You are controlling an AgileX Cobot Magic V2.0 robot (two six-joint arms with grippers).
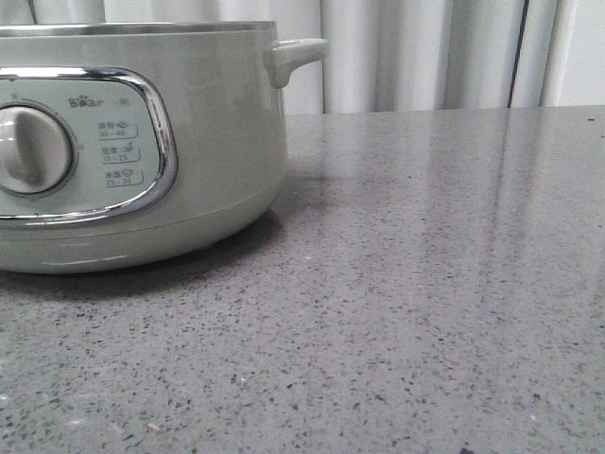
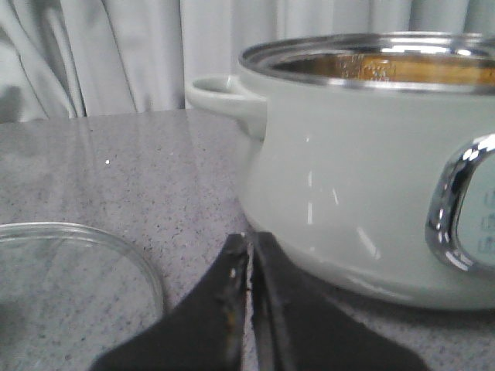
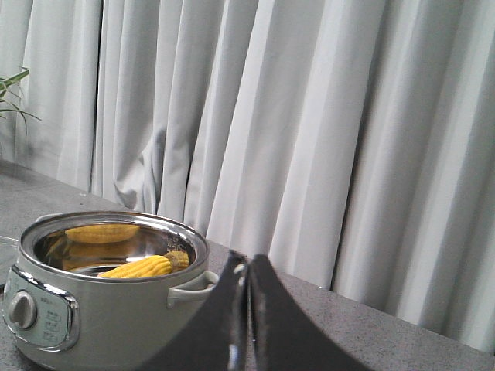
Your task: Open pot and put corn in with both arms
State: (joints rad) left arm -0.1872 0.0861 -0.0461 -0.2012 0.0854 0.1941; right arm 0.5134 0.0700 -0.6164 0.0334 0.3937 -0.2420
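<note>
The pale grey-green pot [image 1: 142,151] stands at the left of the front view, with no lid on it, and it also shows in the left wrist view [image 2: 371,170] and the right wrist view [image 3: 108,301]. The yellow corn [image 3: 139,268] lies inside the pot, mirrored on its steel wall. My left gripper [image 2: 251,255] is shut and empty, low over the table beside the pot's base. My right gripper [image 3: 247,270] is shut and empty, raised beside the pot's side handle [image 3: 189,287]. Neither gripper shows in the front view.
A round glass lid [image 2: 73,286] lies flat on the grey speckled table [image 1: 425,312] beside my left gripper. White curtains [image 3: 309,131] hang behind the table. A green plant leaf [image 3: 11,85] shows at the far edge.
</note>
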